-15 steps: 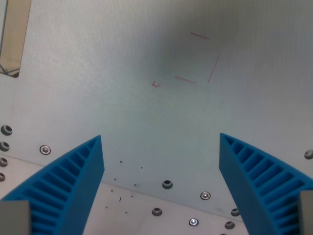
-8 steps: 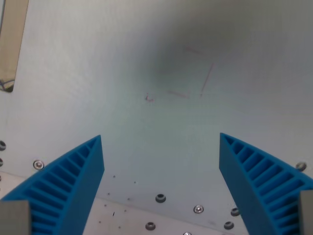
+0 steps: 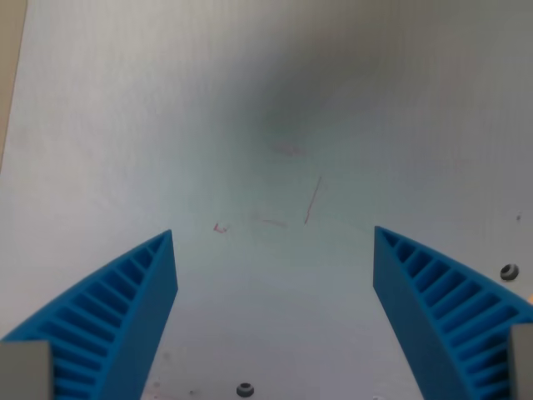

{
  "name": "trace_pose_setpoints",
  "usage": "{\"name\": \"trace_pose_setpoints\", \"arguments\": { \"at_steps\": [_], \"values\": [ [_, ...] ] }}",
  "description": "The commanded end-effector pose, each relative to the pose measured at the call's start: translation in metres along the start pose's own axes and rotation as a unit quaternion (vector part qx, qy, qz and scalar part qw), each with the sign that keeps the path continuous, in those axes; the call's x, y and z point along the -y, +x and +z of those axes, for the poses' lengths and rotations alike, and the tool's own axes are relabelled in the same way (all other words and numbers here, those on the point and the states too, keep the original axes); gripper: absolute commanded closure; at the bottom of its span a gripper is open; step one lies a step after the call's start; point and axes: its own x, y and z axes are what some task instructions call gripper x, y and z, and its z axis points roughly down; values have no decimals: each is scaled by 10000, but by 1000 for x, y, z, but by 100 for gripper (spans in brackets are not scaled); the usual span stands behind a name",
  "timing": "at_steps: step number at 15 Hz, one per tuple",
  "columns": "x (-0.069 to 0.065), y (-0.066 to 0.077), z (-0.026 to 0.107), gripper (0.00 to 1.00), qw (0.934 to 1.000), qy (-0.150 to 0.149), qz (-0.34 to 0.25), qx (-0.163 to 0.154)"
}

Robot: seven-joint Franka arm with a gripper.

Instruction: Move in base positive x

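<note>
At the frame's centre, the red marks [image 3: 308, 200] have slid downward, suggesting camera travel along the task axis, gripper [image 3: 275, 242] released, empty.

The gripper [image 3: 275, 242] points downward, its blue ribbed jaws spread wide (nothing between them).

1. Grey metal plate [image 3: 125, 125] fills nearly the whole view; surface matte, image blurred.
2. Faint red pen marks [image 3: 310, 200] near centre: one slanted line, short strokes beside it, a small tick lower left.
3. Screw holes: one [image 3: 245, 389] at the bottom edge, one [image 3: 508, 272] at the right.
4. Tan strip [image 3: 10, 75] along upper left edge.
</note>
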Motion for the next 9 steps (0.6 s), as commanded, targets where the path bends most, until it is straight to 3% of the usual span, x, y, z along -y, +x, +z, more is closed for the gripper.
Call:
{"name": "trace_pose_setpoints", "arguments": {
  "at_steps": [1,9],
  "values": [
    [-14,15,-4,0,9997,141,-86,200],
    [-40,55,3,0,9997,141,-86,200]
  ]
}}
